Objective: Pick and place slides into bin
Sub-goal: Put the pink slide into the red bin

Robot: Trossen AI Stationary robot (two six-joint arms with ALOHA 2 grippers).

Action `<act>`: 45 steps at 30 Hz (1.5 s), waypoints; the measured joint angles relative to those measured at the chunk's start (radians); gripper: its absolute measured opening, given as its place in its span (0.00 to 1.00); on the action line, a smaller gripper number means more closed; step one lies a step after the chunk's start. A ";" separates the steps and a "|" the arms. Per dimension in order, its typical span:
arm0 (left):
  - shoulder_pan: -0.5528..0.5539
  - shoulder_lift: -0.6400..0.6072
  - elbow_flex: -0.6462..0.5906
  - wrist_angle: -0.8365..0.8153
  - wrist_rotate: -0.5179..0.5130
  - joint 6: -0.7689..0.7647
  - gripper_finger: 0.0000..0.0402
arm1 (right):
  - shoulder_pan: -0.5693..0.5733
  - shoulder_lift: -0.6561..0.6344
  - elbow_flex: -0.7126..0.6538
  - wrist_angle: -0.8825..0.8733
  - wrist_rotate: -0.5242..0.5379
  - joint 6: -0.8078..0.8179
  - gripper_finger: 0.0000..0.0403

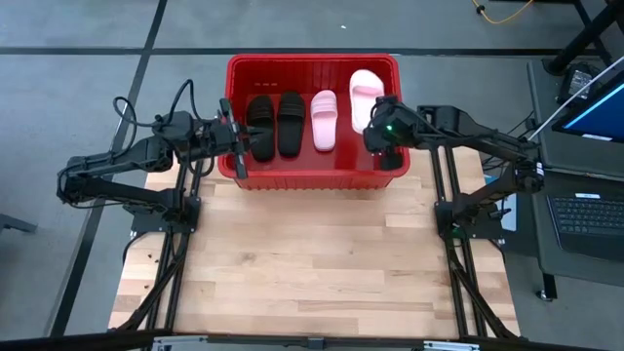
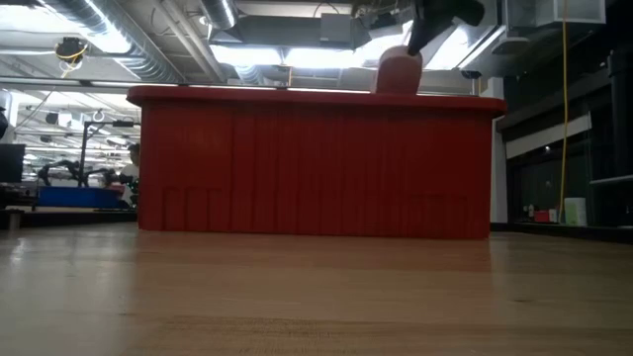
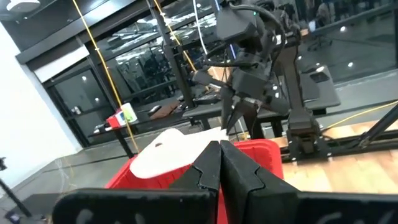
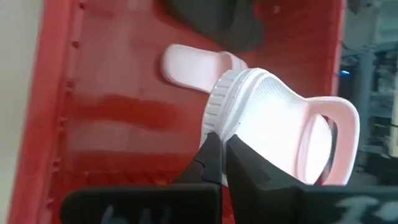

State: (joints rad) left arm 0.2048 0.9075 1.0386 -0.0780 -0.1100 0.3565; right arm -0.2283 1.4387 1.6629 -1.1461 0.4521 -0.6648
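Observation:
The red bin stands at the table's far middle. In it lie two black slides and one pink slide, side by side on their soles. My right gripper is shut on the second pink slide over the bin's right part. That slide shows above the rim in the low view. My left gripper is shut and empty, over the bin's left wall. My right gripper pinches the pink slide's sole between its two fingers, at the ribbed rim of the end away from the strap. The fingers come from the near right, slanting down. The slide is lifted, tilted, above the bin's floor.
The bin's near wall stands tall on the wooden table, which stretches toward the near edge. A laptop sits on a stand off the table's right side.

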 joint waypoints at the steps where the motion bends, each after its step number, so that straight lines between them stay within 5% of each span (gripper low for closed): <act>1: 0.000 0.001 0.000 0.000 -0.004 0.005 0.00 | -0.007 0.004 0.000 -0.001 -0.021 -0.002 0.02; 17: 0.000 0.007 0.000 0.000 -0.005 0.006 0.00 | -0.145 0.149 -0.001 -0.004 -0.163 -0.141 0.02; 45: 0.000 0.007 0.000 -0.036 -0.005 0.005 0.00 | -0.284 0.295 -0.001 0.083 -0.221 -0.221 0.02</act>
State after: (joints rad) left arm 0.2050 0.9146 1.0386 -0.1143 -0.1146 0.3618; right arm -0.5121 1.7340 1.6615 -1.0633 0.2310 -0.8854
